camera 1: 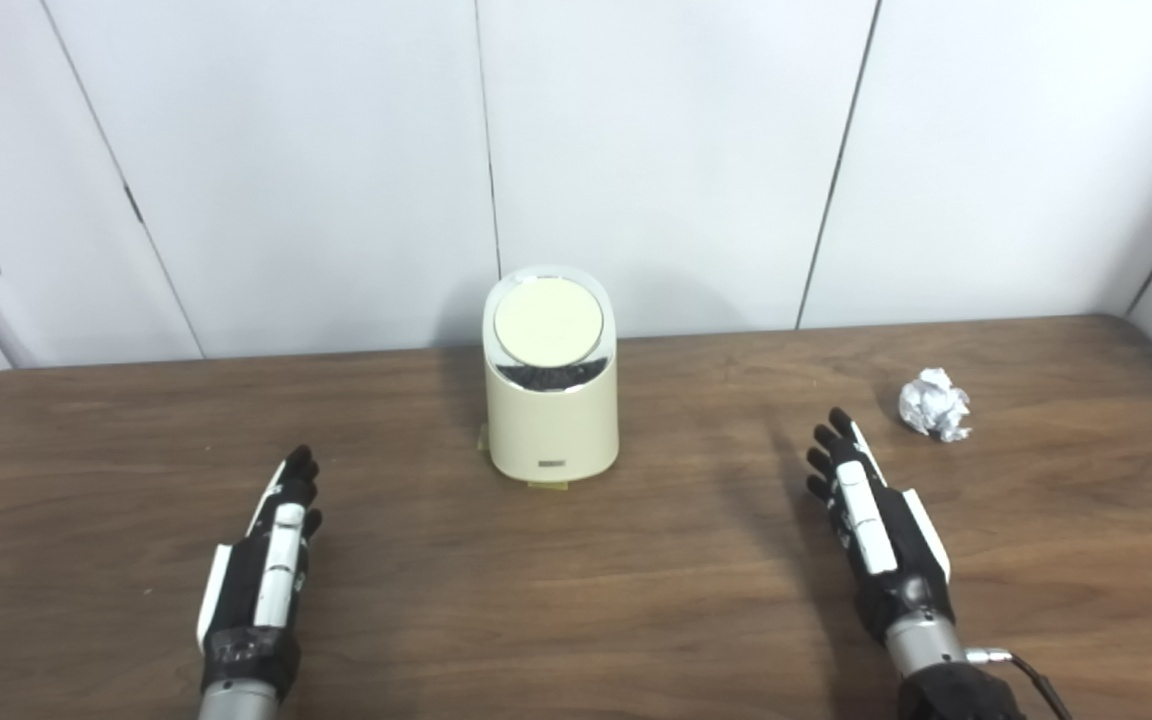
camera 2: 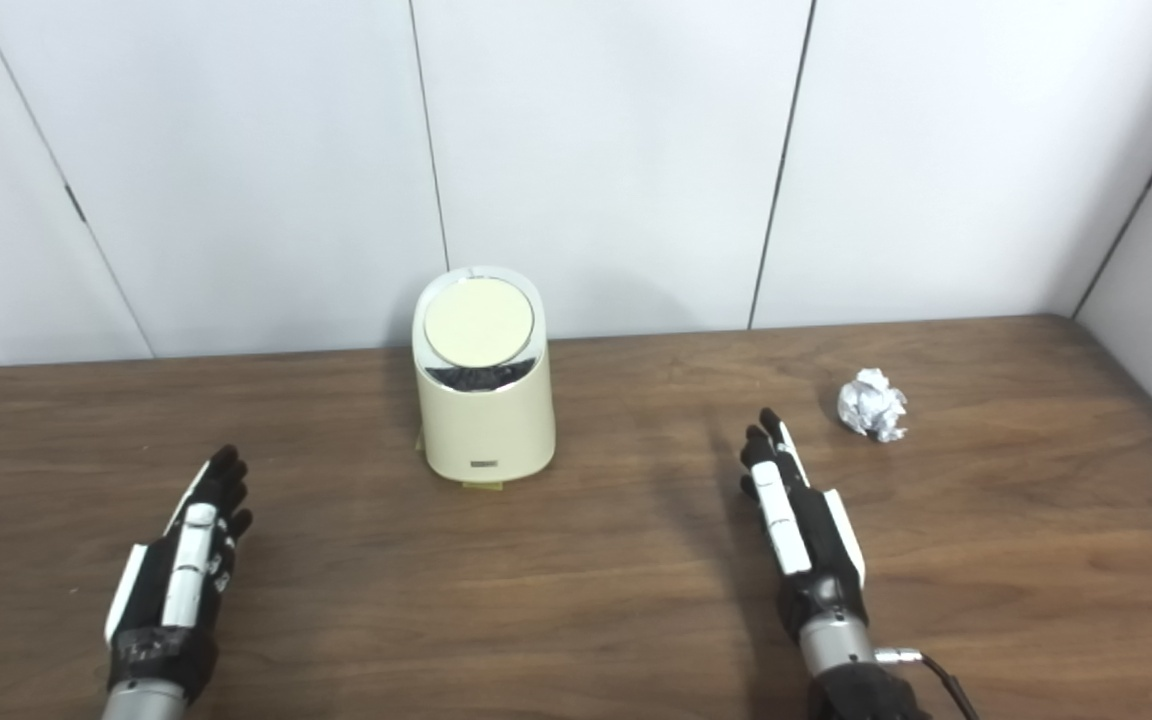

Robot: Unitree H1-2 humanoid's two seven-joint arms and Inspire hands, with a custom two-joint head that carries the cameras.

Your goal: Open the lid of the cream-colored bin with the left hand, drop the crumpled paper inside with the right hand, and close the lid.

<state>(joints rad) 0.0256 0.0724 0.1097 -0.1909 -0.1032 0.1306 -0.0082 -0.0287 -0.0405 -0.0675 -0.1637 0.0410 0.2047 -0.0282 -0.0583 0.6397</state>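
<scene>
While the brown wooden worktop point(camera 1: 576, 600) fills the lower half of the frame under pale wall panels point(camera 1: 676, 150), nothing of the task looks done: the lid is down, the paper lies loose, and opening, dropping and closing are all still ahead. The cream-colored bin point(camera 1: 551, 425) stands upright at centre frame near the worktop's far edge, its round lid point(camera 1: 548, 325) tilted toward the camera and seated shut. The left robot hand point(camera 1: 266, 560), at lower left, has its fingers stretched out and apart, holding nothing, well apart from the bin, which lies up and to its right. The right robot hand point(camera 1: 871, 520), at lower right, is likewise spread flat and empty. The crumpled paper point(camera 1: 934, 404) sits at right of centre, near that hand's fingertips, just up and to their right, not touching.
</scene>
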